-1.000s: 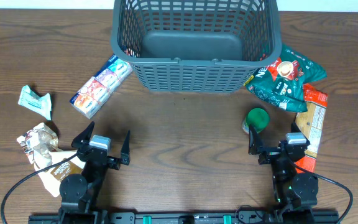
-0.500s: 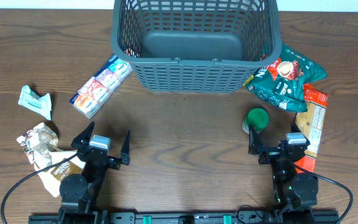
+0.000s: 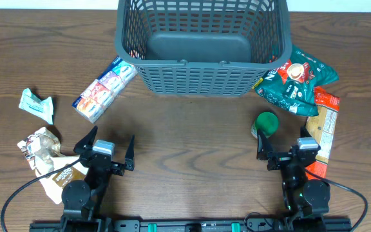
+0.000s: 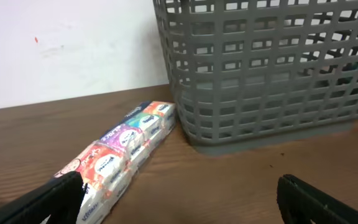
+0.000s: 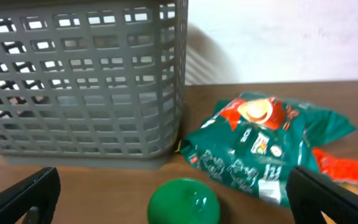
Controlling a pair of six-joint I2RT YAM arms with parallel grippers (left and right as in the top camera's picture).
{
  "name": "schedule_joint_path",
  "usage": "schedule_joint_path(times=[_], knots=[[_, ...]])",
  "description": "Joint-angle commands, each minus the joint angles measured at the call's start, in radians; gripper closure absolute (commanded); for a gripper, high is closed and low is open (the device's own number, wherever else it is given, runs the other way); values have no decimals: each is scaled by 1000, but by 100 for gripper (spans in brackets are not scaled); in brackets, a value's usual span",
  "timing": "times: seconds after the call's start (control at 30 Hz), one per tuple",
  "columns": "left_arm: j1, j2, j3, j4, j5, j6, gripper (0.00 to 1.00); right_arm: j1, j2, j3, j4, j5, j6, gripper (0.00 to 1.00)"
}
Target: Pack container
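Since left gripper [image 3: 110, 143] and right gripper [image 3: 284, 145] sit splayed, empty, at the near edge, I judge the far-edge container [image 3: 203, 62] centred for both arms' reach.

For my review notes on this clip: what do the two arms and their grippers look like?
The left arm and right arm are black, slim and alike. The left gripper and right gripper each have a light grey block at the wrist and two black, wedge-shaped fingers. A thin black cable loops out from each base. No markings are legible.
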Motion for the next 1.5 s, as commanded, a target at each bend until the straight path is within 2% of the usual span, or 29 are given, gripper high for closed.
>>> schedule_joint_path(times=[0.0,0.07,0.17,0.27,0.37,0.6,0.87,0.97,1.13,1.3,1.47], knots=[[5,-8,-20,-16,-11,16,2,8,-4,-2,-10,-22,156,1],[5,-8,-18,-16,-12,-44,2,7,3,14,-22,-22,195,1],[5,-8,-18,-33,-25,-153,2,-10,26,100,-110,-23,175,1],[5,-8,-17,-40,-53,-230,1,-50,90,299,-303,6,155,1],[5,-7,-14,-40,-61,-230,1,-98,204,528,-517,81,97,1],[5,24,-12,-41,-79,-230,1,-224,642,1088,-1036,153,47,1],[5,67,-1,-45,-79,-230,2,-362,1132,1465,-1421,108,20,1],[5,80,8,-45,-79,-230,2,-377,1239,1527,-1462,133,-19,1],[5,100,13,-46,-79,-230,1,-430,1360,1522,-1450,146,-20,1],[5,104,13,-48,-79,-229,2,-491,1444,1471,-1368,146,-63,1],[5,104,13,-48,-79,-229,2,-511,1462,1339,-1218,143,-95,1]])
